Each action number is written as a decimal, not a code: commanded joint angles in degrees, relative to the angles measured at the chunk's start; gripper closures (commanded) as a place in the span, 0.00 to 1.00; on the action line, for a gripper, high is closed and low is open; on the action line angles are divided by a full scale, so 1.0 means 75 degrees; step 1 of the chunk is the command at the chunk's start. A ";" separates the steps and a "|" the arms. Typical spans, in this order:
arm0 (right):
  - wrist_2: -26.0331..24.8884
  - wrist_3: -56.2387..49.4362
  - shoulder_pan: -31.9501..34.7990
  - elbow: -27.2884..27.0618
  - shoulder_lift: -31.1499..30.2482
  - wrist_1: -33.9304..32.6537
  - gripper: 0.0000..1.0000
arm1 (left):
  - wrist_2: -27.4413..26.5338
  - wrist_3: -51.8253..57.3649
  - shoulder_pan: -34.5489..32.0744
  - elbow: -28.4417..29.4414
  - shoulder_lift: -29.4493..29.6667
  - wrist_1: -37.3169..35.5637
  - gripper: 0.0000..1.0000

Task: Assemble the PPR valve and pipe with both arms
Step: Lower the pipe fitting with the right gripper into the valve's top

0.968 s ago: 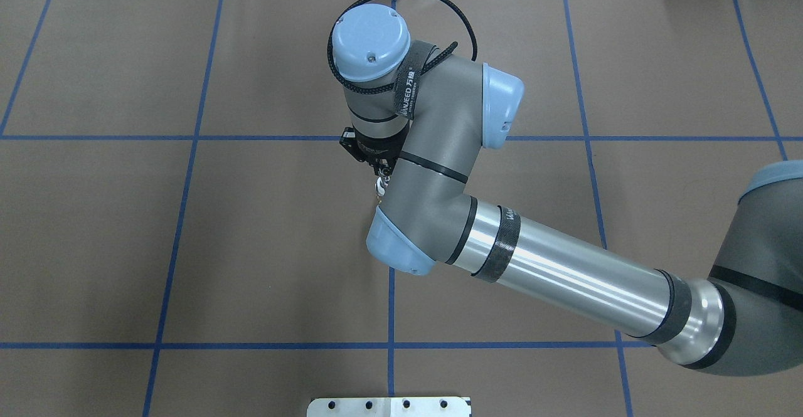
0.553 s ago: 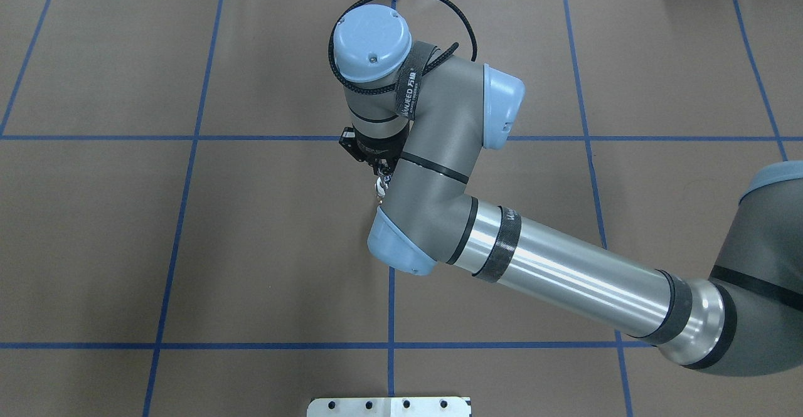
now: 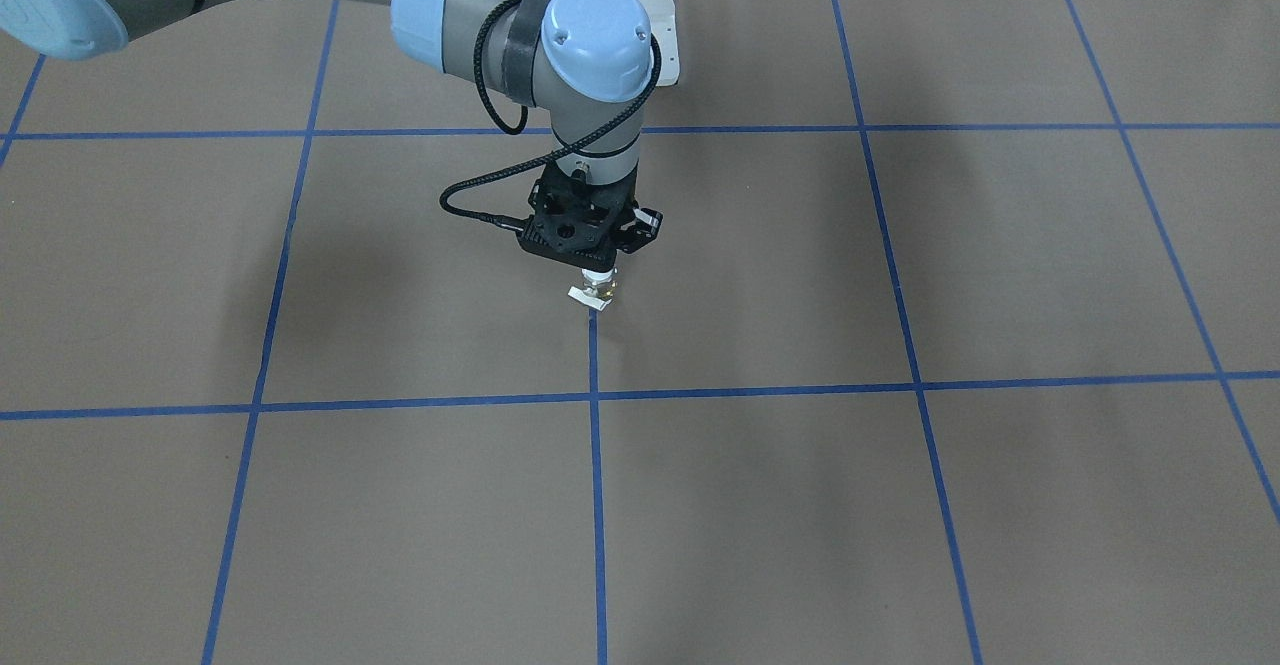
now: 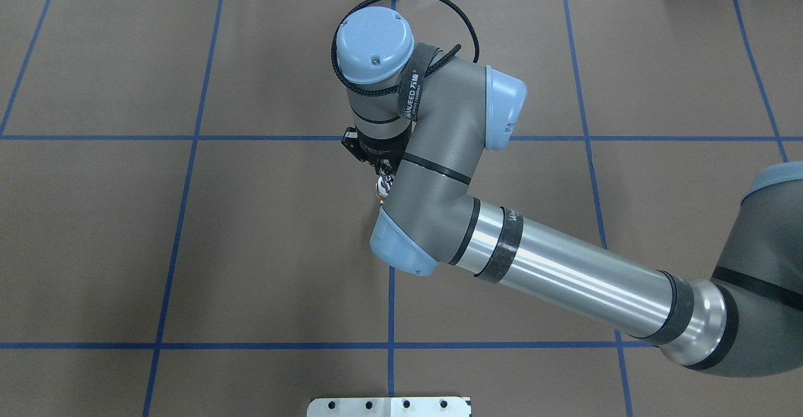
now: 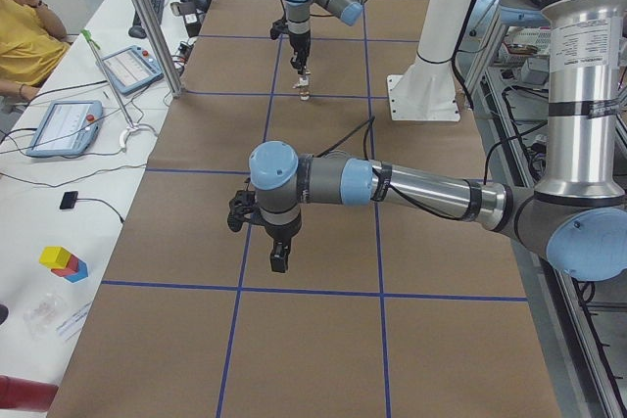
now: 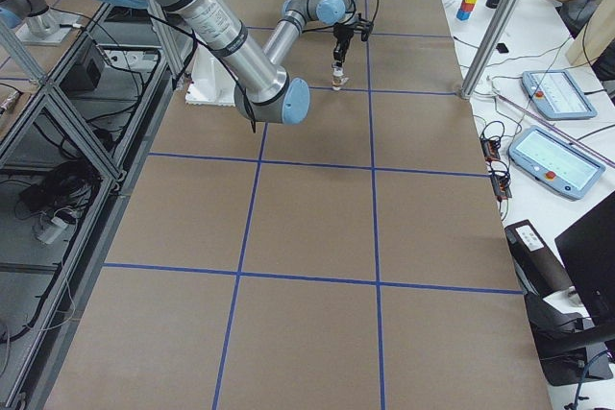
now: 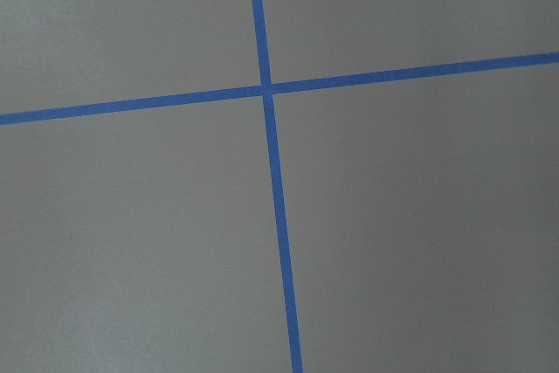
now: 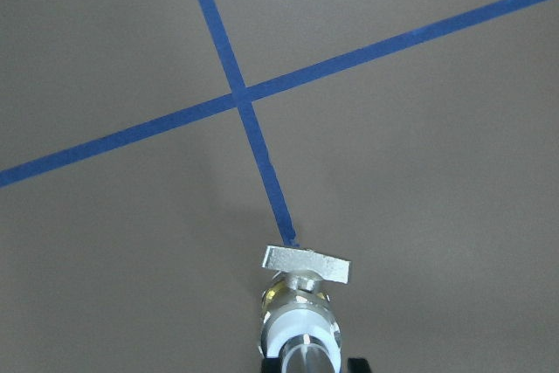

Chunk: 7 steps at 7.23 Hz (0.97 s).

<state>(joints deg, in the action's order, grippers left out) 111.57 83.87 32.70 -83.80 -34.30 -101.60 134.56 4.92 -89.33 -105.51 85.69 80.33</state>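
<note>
Valve (image 3: 596, 287) hangs upright from the right pincer (image 3: 599, 271), which is clamped on its upper end over the middle of the brown surface (image 3: 900, 525). The valve's flat tab (image 8: 307, 261) faces down, over a blue tape line (image 8: 262, 172), clear of the surface. A white collar (image 8: 297, 331) sits above the tab. The left pincer (image 5: 279, 257) hovers well apart, high over the surface; whether it is open or closed cannot be told.
</note>
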 commanded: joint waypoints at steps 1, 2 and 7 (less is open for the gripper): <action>-0.0064 -0.0027 0.0000 -0.0006 0.0003 0.0000 0.01 | 0.0000 0.0000 -0.0007 -0.0017 -0.0011 0.0000 0.00; -0.0064 -0.0027 0.0000 0.0006 -0.0067 0.0198 0.01 | 0.0000 0.0000 -0.0007 -0.0006 0.0000 0.0000 0.00; 0.0017 -0.0062 0.0314 -0.0344 -0.0314 0.0422 0.01 | 0.0012 0.0000 -0.0019 -0.0041 -0.0011 0.0000 0.00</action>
<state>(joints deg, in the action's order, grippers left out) 111.23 83.55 33.42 -85.32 -36.75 -98.49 134.58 4.92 -89.44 -105.81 85.65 80.33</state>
